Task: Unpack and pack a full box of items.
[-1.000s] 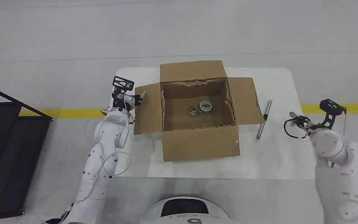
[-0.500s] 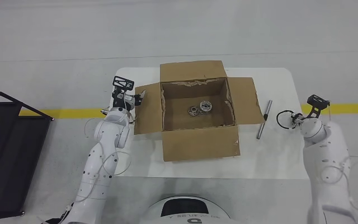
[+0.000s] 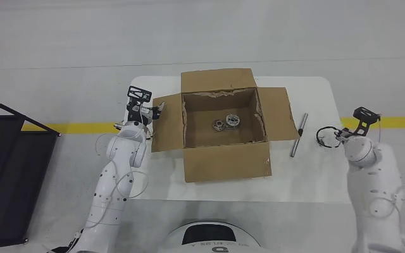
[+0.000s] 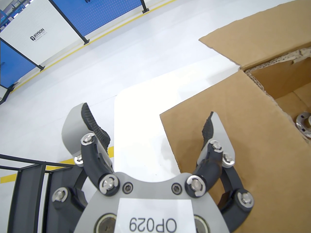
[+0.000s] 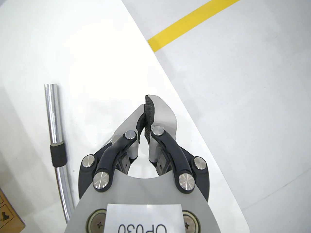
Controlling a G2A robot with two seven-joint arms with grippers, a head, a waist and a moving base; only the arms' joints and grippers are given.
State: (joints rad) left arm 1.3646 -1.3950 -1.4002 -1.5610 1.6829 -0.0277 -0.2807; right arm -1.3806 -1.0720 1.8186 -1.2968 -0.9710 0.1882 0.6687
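Observation:
An open cardboard box (image 3: 223,164) stands mid-table with its flaps spread, and two metal flanged parts (image 3: 226,121) lie on its floor; one part (image 4: 303,123) peeks past the box wall in the left wrist view. A silver metal rod (image 3: 299,134) with a black band (image 5: 57,155) lies on the table right of the box. My left gripper (image 4: 148,118) hangs open and empty beside the box's left flap (image 4: 233,132). My right gripper (image 5: 147,105) is shut and empty over the table's right edge, apart from the rod.
The white table (image 3: 304,177) ends just right of the right gripper, with grey floor and a yellow line (image 5: 213,8) beyond. A black rack (image 3: 19,171) stands on the floor to the left. Blue and white panels (image 4: 73,13) stand far off.
The right arm swung in toward the table's right edge, then drew slightly back to the right. The left arm, the box and the rod have stayed still.

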